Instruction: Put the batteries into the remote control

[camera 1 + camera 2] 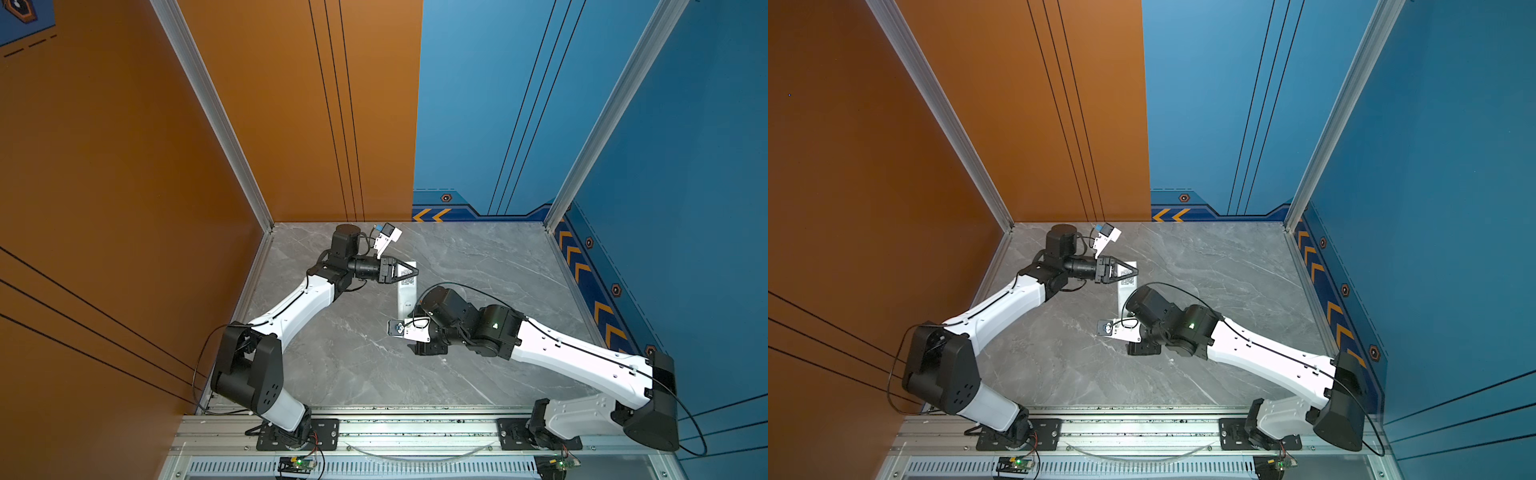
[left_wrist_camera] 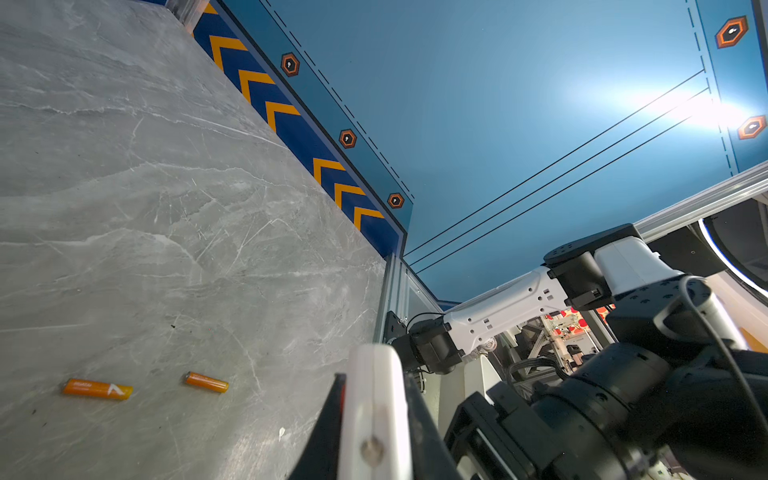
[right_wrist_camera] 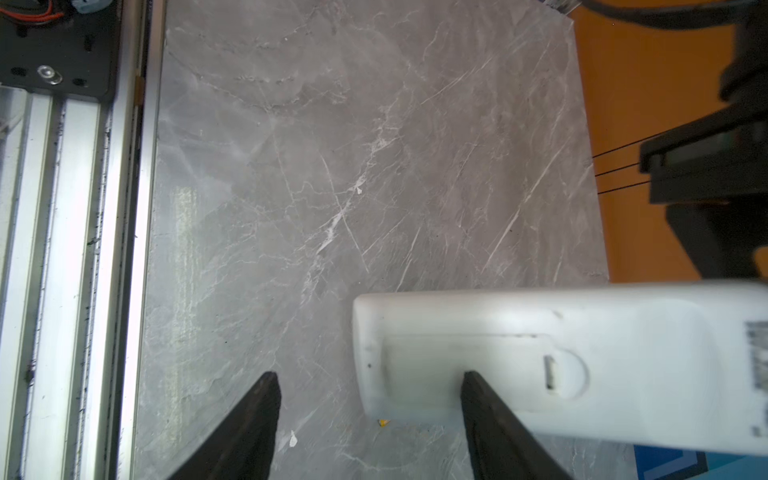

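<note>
Gripping the remote control [image 1: 406, 286] by its far end, your left gripper [image 1: 409, 272] is clamped tight on the white body, holding it above the grey table [image 1: 478, 266] with its plain back up. Your right gripper [image 3: 370, 399] hangs at the near end, jaws spread, one finger [image 3: 482, 399] over the battery cover [image 3: 465, 365], gripping nothing. You've got both batteries [image 2: 97, 389] [image 2: 206, 382] lying on the table, apart from each other, well clear of the remote.
</note>
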Motion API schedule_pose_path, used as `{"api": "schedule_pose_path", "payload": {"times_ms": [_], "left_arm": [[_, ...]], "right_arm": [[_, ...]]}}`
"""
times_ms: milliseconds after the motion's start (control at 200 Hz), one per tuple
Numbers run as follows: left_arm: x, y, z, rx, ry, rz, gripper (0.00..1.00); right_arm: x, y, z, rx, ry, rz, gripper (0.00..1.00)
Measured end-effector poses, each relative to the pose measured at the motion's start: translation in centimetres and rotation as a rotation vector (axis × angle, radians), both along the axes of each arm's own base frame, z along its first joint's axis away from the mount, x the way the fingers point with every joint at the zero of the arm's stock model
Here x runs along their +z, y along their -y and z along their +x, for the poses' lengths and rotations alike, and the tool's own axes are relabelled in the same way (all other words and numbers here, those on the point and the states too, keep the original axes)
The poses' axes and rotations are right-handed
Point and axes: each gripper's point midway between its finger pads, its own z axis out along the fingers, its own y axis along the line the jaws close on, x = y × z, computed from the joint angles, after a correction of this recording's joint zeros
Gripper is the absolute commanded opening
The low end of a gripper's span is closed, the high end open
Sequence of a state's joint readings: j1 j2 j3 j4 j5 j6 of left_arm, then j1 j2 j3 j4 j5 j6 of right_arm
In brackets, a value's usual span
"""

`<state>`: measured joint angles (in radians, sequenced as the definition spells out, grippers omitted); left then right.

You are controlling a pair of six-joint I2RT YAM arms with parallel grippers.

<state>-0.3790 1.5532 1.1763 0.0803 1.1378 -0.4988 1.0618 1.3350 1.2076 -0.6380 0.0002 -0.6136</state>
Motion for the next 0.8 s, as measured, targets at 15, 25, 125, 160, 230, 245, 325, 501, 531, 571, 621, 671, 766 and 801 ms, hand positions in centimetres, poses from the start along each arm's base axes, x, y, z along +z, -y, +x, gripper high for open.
{"api": "schedule_pose_path", "payload": {"times_ms": [15, 25, 125, 160, 230, 245, 325, 501, 531, 571, 621, 671, 766, 801], "left_arm": [[0.1, 0.0, 0.0, 0.0, 0.005, -0.002, 0.0], [0.1, 0.0, 0.0, 0.0, 0.007, -0.002, 0.0], [0.3, 0.0, 0.1, 0.004, 0.018, -0.005, 0.0], [0.3, 0.0, 0.1, 0.004, 0.018, -0.005, 0.0], [0.3, 0.0, 0.1, 0.005, 0.021, -0.006, 0.0], [0.3, 0.0, 0.1, 0.005, 0.021, -0.006, 0.0], [0.3, 0.0, 0.1, 0.005, 0.021, -0.006, 0.0], [0.3, 0.0, 0.1, 0.004, 0.02, -0.007, 0.0], [0.3, 0.0, 0.1, 0.004, 0.02, -0.007, 0.0], [0.3, 0.0, 0.1, 0.003, 0.02, -0.006, 0.0], [0.3, 0.1, 0.1, 0.003, 0.02, -0.006, 0.0], [0.3, 0.1, 0.1, 0.002, 0.02, -0.007, 0.0], [0.3, 0.1, 0.0, 0.001, 0.019, -0.007, 0.0], [0.3, 0.1, 0.0, 0.001, 0.017, -0.007, 0.0]], "right_arm": [[0.0, 0.0, 0.0, 0.0, -0.001, -0.003, 0.71], [-0.1, 0.1, -0.1, 0.001, -0.003, -0.006, 0.71], [-0.2, 0.2, -0.1, 0.001, -0.005, -0.01, 0.75], [-0.2, 0.2, -0.1, 0.001, -0.005, -0.011, 0.76], [-0.2, 0.2, -0.1, 0.0, -0.005, -0.011, 0.79], [-0.2, 0.2, -0.1, 0.0, -0.005, -0.011, 0.79], [0.1, 0.4, -0.1, -0.003, 0.002, -0.004, 0.84], [1.3, 0.6, 0.1, -0.014, 0.037, 0.028, 0.9], [1.5, 0.5, 0.2, -0.015, 0.046, 0.036, 0.91], [1.8, 0.4, 0.4, -0.016, 0.058, 0.045, 0.91], [2.0, 0.2, 0.5, -0.014, 0.066, 0.054, 0.92], [2.2, 0.0, 0.7, -0.013, 0.076, 0.062, 0.92], [2.5, -0.3, 0.9, -0.011, 0.09, 0.078, 0.92], [2.4, -0.4, 1.1, -0.01, 0.094, 0.077, 0.92]]}}
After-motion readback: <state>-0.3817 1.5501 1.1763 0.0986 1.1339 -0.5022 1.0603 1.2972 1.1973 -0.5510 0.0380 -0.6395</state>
